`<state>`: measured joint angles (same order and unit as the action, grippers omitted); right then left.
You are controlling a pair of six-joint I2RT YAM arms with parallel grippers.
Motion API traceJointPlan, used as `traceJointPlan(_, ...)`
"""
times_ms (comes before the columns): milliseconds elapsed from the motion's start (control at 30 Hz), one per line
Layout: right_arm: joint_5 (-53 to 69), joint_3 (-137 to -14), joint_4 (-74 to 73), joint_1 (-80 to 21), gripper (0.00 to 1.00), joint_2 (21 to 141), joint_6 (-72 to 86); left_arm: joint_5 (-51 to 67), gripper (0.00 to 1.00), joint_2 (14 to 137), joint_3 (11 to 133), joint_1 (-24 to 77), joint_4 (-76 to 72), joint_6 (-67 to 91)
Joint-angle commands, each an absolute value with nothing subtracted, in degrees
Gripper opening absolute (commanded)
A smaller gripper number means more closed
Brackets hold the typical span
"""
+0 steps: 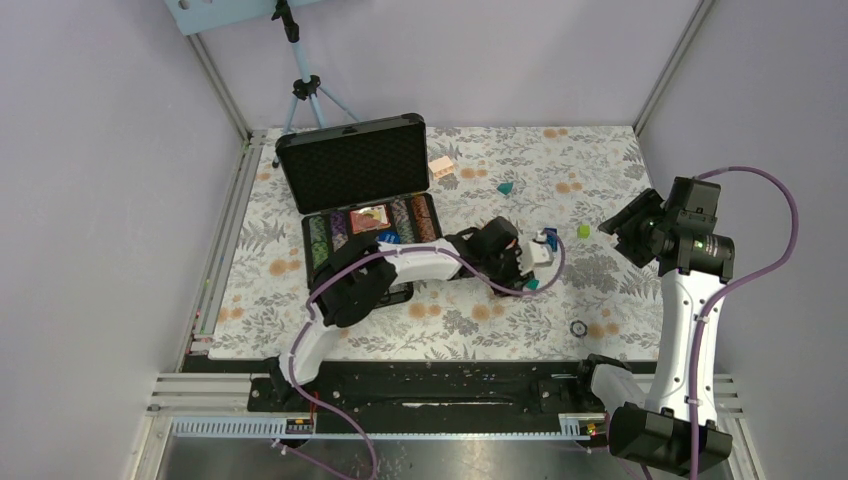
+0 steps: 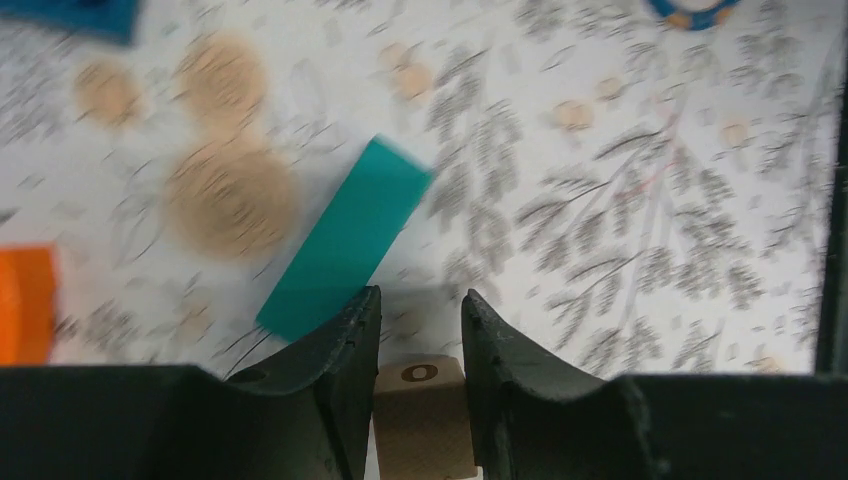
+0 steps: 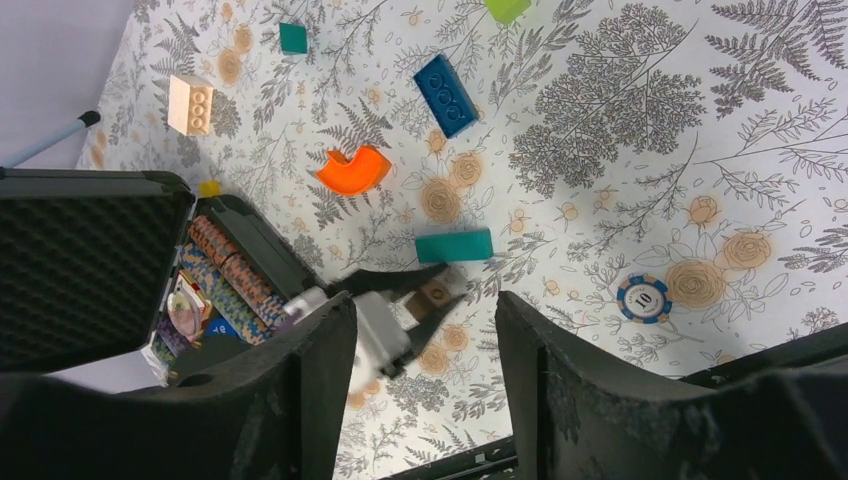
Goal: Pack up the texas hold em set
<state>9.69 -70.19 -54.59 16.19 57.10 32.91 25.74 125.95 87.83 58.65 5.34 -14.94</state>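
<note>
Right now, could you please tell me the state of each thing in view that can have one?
Briefcase, open, lid raised.
Chip rows, packed inside the briefcase.
Loose poker chip, lying flat, outside the briefcase.
Teal block, lying flat.
Left jaws, shut on the tan cube.
Right jaws, open, holding nothing.

On the floral cloth [image 3: 620, 130] lie an orange curved block [image 3: 355, 168], teal block [image 3: 454, 244], blue brick [image 3: 446, 95] and beige brick [image 3: 190, 103].
</note>
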Motion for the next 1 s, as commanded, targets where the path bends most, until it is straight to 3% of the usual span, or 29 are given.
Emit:
traceJointPlan(0,9.71,-69.75,-53.56,16.34,0.61,56.84,30.57,23.14,0.18,120.97,85.84,55.29,6.86,-13.69)
traceJointPlan(100,9.42,-69.58,-53.61,16.29,0.63,57.64,29.07,22.56,0.22,116.17,87.31,55.29,7.64,-13.45)
traceJointPlan(367,10.24,-68.29,-53.63,15.78,0.67,62.43,26.45,20.84,0.48,102.24,88.39,55.05,9.34,-8.88)
traceJointPlan(767,10.79,-61.39,-50.12,11.99,0.67,64.10,27.46,18.86,0.53,97.00,77.92,53.47,3.03,-2.01)
traceJointPlan(867,9.43,-59.98,-50.14,8.77,0.67,64.67,28.22,14.80,0.62,93.56,75.18,51.61,1.29,3.35)
traceJointPlan(967,5.86,-58.45,-49.88,2.08,0.68,65.18,30.82,9.75,0.79,89.57,75.13,49.16,4.23,8.98)
